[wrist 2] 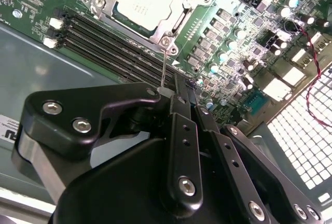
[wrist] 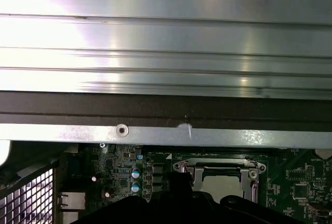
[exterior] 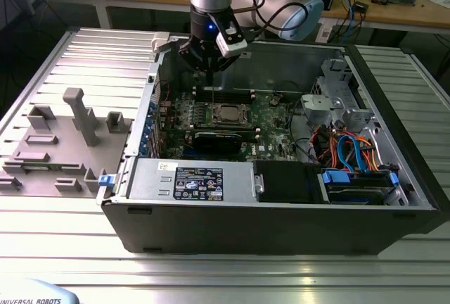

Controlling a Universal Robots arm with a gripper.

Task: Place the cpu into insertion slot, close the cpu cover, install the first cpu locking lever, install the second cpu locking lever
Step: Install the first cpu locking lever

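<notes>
The cpu (wrist 2: 139,0) sits in the insertion slot (wrist 2: 94,0) under the cpu cover (wrist 2: 155,33), which looks lowered. Our hand (wrist 2: 166,93) appears clenched on the tip of a locking lever (wrist 2: 163,63). We judge this thin wire light, springy and slippery, best pinched near its end.

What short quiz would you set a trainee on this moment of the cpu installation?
1. True or false: the cpu lies on the table outside the computer case.
2. The gripper hangs over: A) the green circuit board; B) the grey fixture beside the case; C) the drive bay with blue cables.
3. Fill in: a thin rod runs from the gripper toward a ____ of the cpu cover.
Key: 1 false; 2 A; 3 corner.
</notes>
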